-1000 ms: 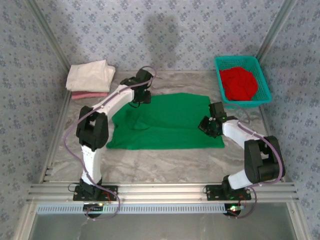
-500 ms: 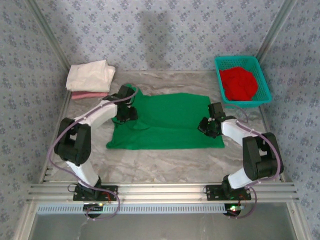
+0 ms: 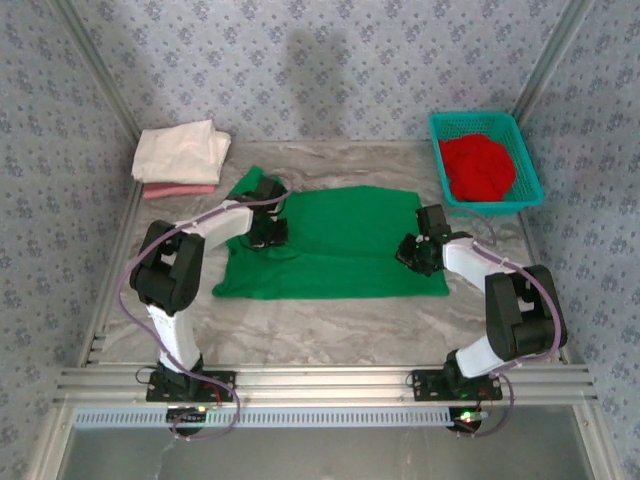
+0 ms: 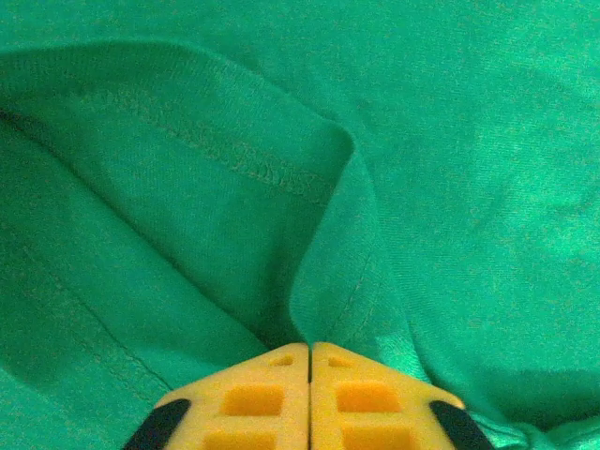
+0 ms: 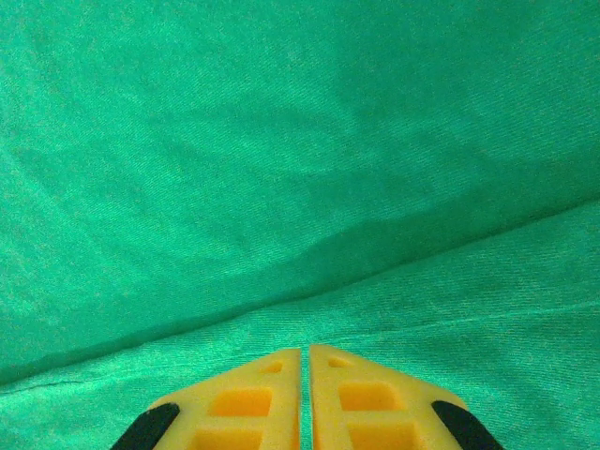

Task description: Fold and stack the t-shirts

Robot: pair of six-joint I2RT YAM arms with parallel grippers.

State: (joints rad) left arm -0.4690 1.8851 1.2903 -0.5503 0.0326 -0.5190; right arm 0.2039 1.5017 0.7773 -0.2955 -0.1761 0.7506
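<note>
Pinching a ridge of green t-shirt (image 3: 340, 240) just ahead of its tips, left gripper (image 4: 309, 349) clamped tight; right gripper (image 5: 305, 352) closed, cloth beneath, hold unclear; thin bite may slip when lifted.

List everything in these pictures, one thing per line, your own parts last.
green t-shirt: one, bright green, spread flat at the table's middle, its left part rumpled.
red t-shirt: one, red, bunched inside the basket.
cream-white t-shirt: one, cream-white, folded, far left corner, on top of the pink one.
pink t-shirt: one, pink, folded under the cream-white one, only its edge showing.
basket: one, teal mesh, far right corner.
table: one, grey marbled.
left gripper: one, yellow fingers, closed on a ridge of the green t-shirt.
right gripper: one, yellow fingers, shut, at the green t-shirt's right edge.
</note>
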